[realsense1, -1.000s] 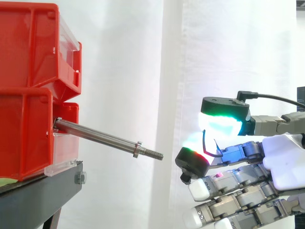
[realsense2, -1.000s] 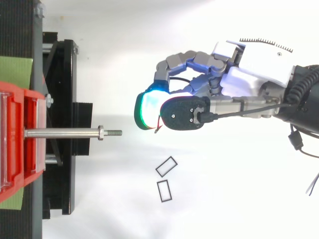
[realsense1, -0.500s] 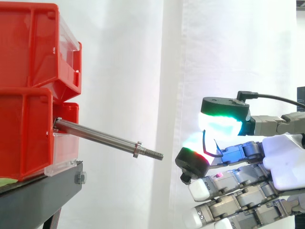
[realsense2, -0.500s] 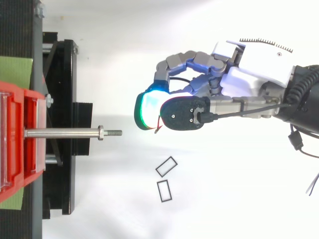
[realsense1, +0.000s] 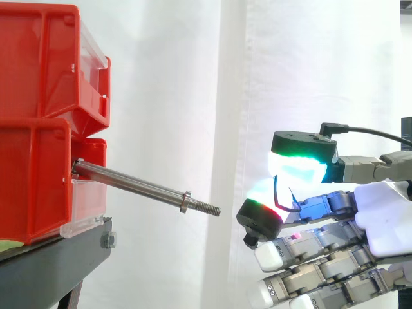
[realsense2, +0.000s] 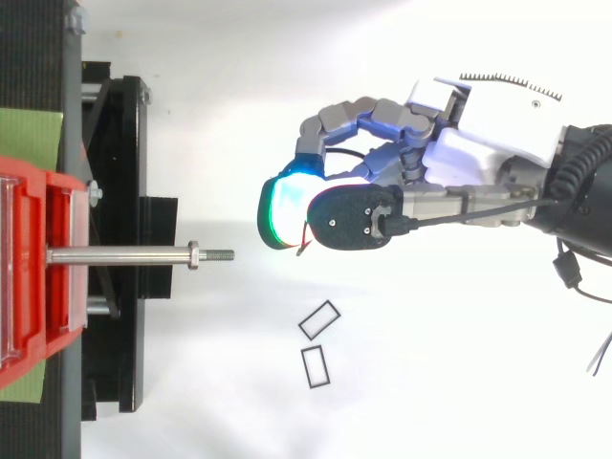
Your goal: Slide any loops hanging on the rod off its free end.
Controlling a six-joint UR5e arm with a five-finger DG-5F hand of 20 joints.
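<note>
A bare steel rod point(realsense1: 135, 187) sticks out of the lower red bin point(realsense1: 35, 180) and slopes slightly down to a threaded free end with a nut; nothing hangs on it. In the top view the rod point(realsense2: 124, 255) points right. My hand point(realsense1: 386, 222) hovers to the right of that free end, a short gap away and at about the same height. Its glowing fingertips point(realsense1: 297, 168) and thumb are curled together, pinching a thin dark loop point(realsense1: 277, 193) whose end pokes out below the pads point(realsense2: 304, 246). The palm point(realsense2: 478, 143) lies further right.
Two red bins point(realsense1: 45, 58) are stacked on a black stand point(realsense1: 55, 264) at the left. Two small rectangular loops point(realsense2: 319, 319) point(realsense2: 314, 367) lie on the white floor below the hand in the top view. A white curtain hangs behind.
</note>
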